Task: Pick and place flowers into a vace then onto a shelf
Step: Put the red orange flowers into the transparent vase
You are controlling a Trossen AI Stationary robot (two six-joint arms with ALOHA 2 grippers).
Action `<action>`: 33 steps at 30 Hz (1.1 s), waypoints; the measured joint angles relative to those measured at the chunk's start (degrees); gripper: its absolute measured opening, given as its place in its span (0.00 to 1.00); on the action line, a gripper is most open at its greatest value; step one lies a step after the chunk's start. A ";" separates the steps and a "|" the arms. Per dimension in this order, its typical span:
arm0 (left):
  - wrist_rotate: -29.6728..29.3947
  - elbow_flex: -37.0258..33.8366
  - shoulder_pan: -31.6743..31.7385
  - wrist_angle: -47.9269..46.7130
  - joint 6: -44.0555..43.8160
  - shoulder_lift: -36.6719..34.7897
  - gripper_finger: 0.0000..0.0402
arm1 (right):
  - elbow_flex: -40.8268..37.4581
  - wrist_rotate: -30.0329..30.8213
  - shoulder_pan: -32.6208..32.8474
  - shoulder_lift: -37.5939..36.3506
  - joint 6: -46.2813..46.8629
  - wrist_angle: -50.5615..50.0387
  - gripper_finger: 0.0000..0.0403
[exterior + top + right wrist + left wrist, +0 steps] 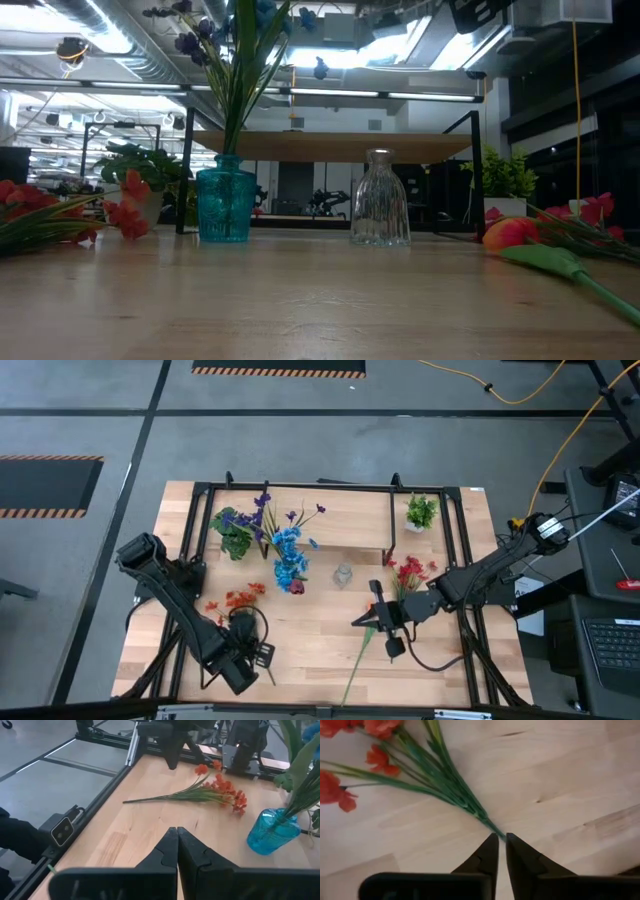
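Observation:
An orange-flowered spray (420, 775) lies flat on the table at the near left, also seen as the spray (236, 600). My left gripper (501, 837) points down over the spray's bare stem end, its fingers a narrow gap apart. My right gripper (177, 832) hovers shut and holds nothing, near the table's middle (366, 618). An orange bud (508, 233) on a long green stem (358, 665) lies on the table near it. A red spray (408, 572) lies farther back. A clear vase (379, 200) stands without flowers in front of the shelf (340, 145). My left gripper's fingertips stand well above the cut end of the orange spray's stem (496, 830), coming from above. They do not touch it. The spray lies flat on the table.
A blue vase (224, 205) with blue and purple flowers stands left of the clear one. Two potted plants (232, 532) (421, 512) stand by the shelf's ends. Bare tabletop (310, 650) lies between the arms toward the near edge.

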 joint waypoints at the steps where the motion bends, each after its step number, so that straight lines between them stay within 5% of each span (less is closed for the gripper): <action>1: 0.13 0.00 0.00 -0.04 -0.42 0.00 0.10 | 0.00 -0.02 0.06 0.00 -0.09 -0.01 0.00; 17: 0.98 -0.02 0.43 -0.04 -8.74 7.86 0.43 | 0.00 -0.15 2.57 -0.06 -0.13 -1.25 0.00; 33: -0.58 -0.02 2.63 -0.47 -16.42 15.52 0.47 | 0.00 -0.15 2.70 -0.06 -0.01 -1.82 0.00</action>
